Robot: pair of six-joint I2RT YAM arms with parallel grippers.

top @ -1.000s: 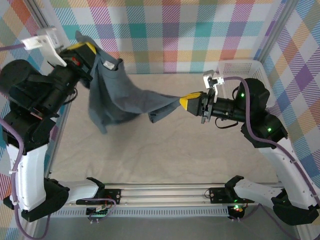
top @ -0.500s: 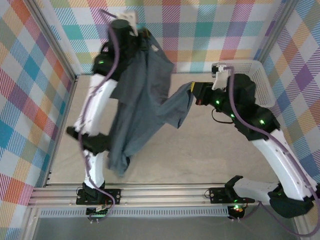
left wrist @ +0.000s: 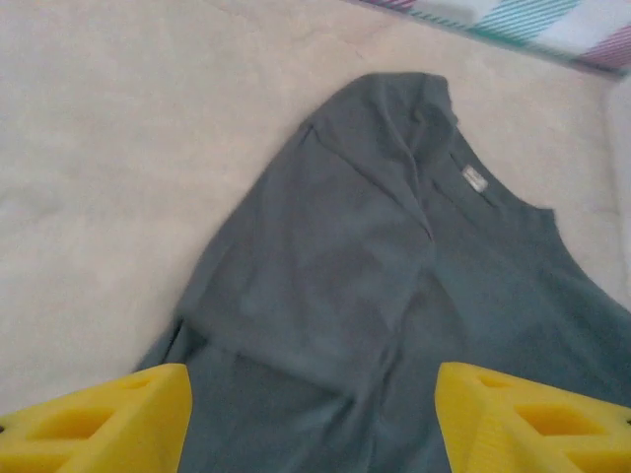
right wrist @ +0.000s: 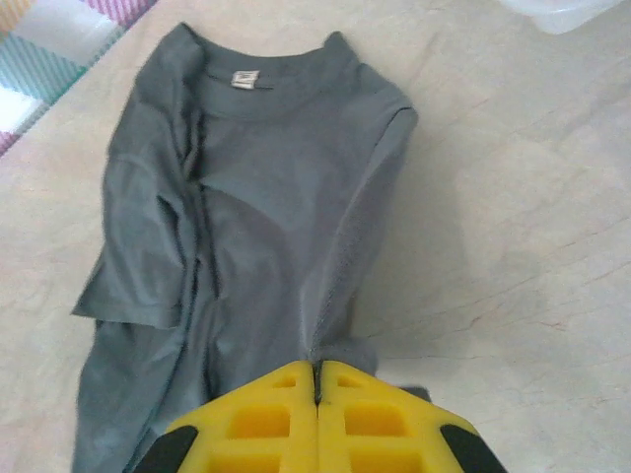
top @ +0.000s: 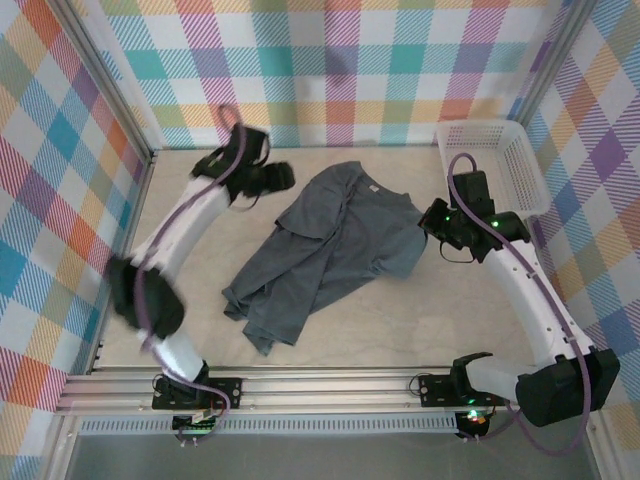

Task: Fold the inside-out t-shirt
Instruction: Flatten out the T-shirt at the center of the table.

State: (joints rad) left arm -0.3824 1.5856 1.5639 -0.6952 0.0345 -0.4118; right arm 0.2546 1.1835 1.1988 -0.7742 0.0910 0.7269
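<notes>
A slate blue-grey inside-out t-shirt [top: 330, 240] lies rumpled on the pale table [top: 420, 310], seen from above. Its collar points toward the far plaid wall and its hem trails toward the near left. A small white neck label [top: 371, 188] shows at the collar. One sleeve and one side are folded over the body, so the cloth is not flat. The left gripper [top: 283, 180] hangs just beyond the shirt's far left shoulder, apart from the cloth. In the left wrist view its yellow fingers [left wrist: 108, 414] stand wide apart at the bottom corners. The left gripper [left wrist: 315, 419] holds nothing, and the shirt [left wrist: 394, 296] spreads out ahead of it and between the fingers. The right gripper [top: 428, 215] sits at the shirt's right edge, touching the cloth. In the right wrist view the right gripper [right wrist: 317, 394] has its yellow fingers pressed tight together. A raised ridge of the shirt [right wrist: 266, 197] runs straight into the seam between them, so it appears to pinch the cloth's edge. A white mesh basket [top: 525, 165] stands at the far right of the table, just behind the right arm and clear of the shirt.
</notes>
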